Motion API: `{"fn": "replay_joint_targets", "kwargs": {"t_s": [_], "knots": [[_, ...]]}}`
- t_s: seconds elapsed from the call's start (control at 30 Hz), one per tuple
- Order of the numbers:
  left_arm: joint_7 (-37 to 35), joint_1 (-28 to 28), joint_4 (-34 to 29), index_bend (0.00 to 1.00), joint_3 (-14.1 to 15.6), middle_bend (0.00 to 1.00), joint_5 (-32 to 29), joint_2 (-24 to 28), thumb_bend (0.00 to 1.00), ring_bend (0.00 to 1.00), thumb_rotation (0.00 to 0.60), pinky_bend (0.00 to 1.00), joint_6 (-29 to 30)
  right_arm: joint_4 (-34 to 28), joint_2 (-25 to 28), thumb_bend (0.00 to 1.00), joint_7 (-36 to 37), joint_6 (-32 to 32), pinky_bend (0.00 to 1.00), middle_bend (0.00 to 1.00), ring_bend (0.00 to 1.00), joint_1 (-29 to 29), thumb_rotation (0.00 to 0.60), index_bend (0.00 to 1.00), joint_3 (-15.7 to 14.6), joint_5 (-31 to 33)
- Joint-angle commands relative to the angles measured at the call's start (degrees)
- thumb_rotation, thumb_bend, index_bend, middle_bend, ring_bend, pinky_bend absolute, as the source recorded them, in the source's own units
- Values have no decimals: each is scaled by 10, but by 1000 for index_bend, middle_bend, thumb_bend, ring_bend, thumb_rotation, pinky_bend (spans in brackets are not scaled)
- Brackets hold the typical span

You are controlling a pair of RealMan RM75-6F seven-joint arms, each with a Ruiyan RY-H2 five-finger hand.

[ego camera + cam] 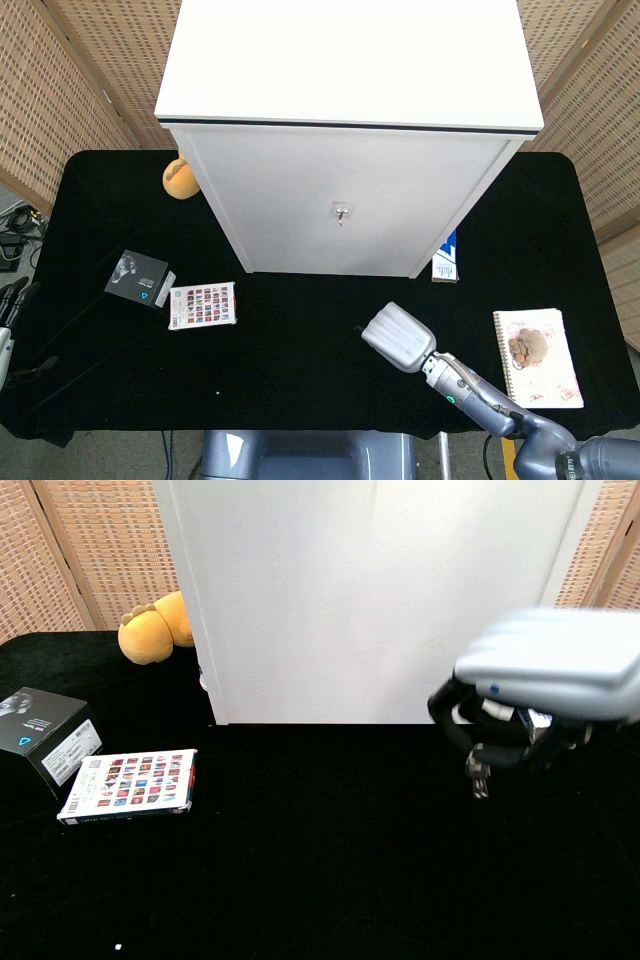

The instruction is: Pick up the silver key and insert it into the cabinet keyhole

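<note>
My right hand (548, 670) is raised above the black table (300, 880), its fingers curled around a small silver key (478, 777) that hangs down below them. In the head view the same right hand (398, 336) hovers in front of the white cabinet (340, 215), lower and to the right of the keyhole. The cabinet keyhole (341, 211) is a small silver lock in the middle of the door's upper part. The key itself is hidden under the hand in the head view. My left hand shows only at the far left edge of the head view.
A colourful card pack (202, 305) and a dark box (140, 275) lie at the left. A yellow plush toy (179, 178) sits by the cabinet's left side. A blue-white box (446, 258) leans at its right corner, and a notebook (537, 357) lies at the far right.
</note>
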Motion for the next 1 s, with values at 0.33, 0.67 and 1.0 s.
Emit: {"fn": "replay_joint_targets", "kwargs": {"t_s": [0.33, 0.67, 1.0], "knots": [[2, -5, 3, 0, -4, 0, -16, -2, 0, 0, 600, 0, -13, -87, 129, 596, -57, 12, 1000, 873, 874, 28, 600, 633, 77, 34], [5, -9, 4, 0, -10, 0, -28, -4, 0, 0, 600, 0, -18, -90, 132, 595, -65, 4, 1000, 873, 874, 68, 600, 643, 127, 78], [-8, -12, 10, 0, -14, 0, -40, 1, 0, 0, 600, 0, -28, -79, 105, 596, -107, 12, 1000, 874, 874, 103, 600, 655, 155, 128]]}}
